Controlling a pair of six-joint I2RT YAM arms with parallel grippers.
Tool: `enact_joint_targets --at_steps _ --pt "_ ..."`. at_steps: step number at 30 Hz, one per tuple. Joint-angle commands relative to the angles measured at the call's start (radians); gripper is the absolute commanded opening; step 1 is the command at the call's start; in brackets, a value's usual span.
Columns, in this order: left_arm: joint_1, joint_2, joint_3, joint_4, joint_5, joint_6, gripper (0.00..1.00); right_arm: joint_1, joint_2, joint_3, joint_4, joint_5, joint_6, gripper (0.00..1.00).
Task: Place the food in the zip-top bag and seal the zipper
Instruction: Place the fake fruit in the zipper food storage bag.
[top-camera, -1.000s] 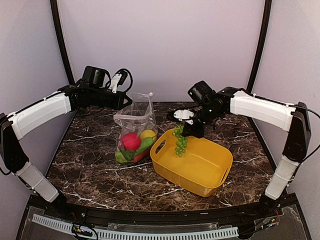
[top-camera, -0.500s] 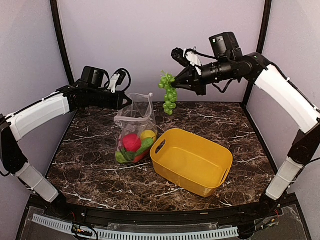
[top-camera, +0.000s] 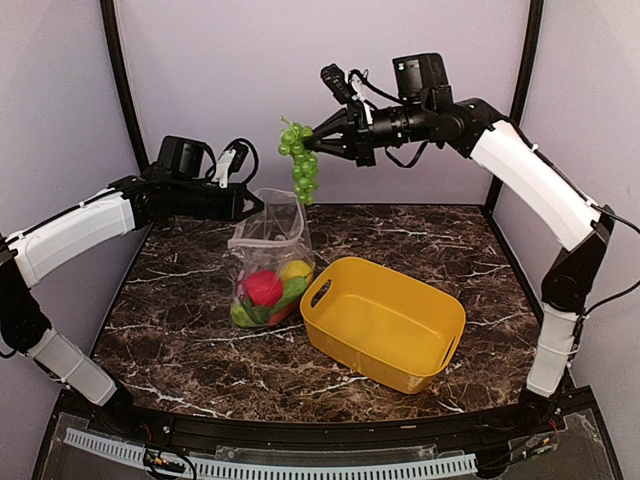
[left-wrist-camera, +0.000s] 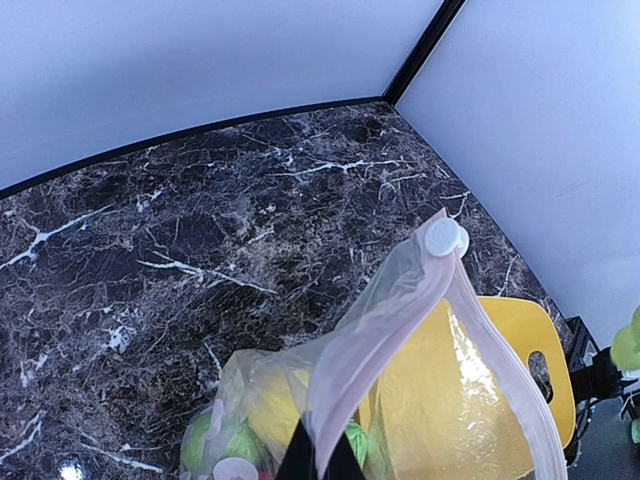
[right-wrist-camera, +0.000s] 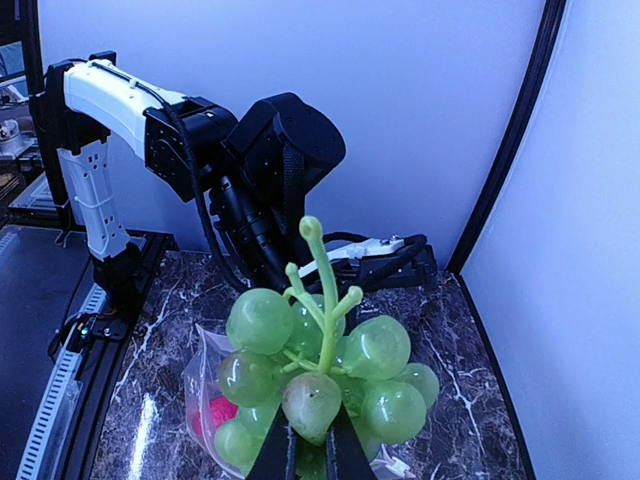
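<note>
Top external view: the right gripper is now high up at the far side, holding the green grape bunch tight between its 2 fingers. 1 second ago it was low, with the grapes hanging over the far left corner of the yellow basket. Then it went up, and now it has moved left, so the grapes hang right above the mouth of the zip-top bag. The basket, the bag and the left arm are in the same places as before.

The grape bunch is long from top to bottom. Its top end is in the gripper and its thin end points down at the bag.

The bag stands up tall on the table, just left of the basket, with its mouth pointing up. A red ball and a lemon sit at its bottom. The left gripper is closed on the top edge of the bag from the left. In the left wrist view the pink zipper runs away from the fingers, with the white slider tab at its far end.
</note>
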Motion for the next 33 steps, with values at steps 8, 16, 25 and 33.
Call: enact_joint_targets --at_steps 8,16,25,33 --pt "0.004 -0.052 -0.026 0.023 0.023 -0.015 0.01 0.027 0.164 0.097 0.118 -0.144 0.150 0.00" --pt "0.004 -0.056 -0.025 0.020 0.016 -0.013 0.01 0.028 0.157 -0.031 0.185 -0.195 0.163 0.00" --pt "0.004 -0.061 -0.010 0.013 0.012 -0.011 0.01 0.032 0.125 -0.101 0.183 -0.098 0.151 0.61" --pt "0.004 -0.065 -0.004 -0.008 0.002 0.006 0.01 0.019 -0.029 -0.207 0.131 0.001 0.063 0.99"
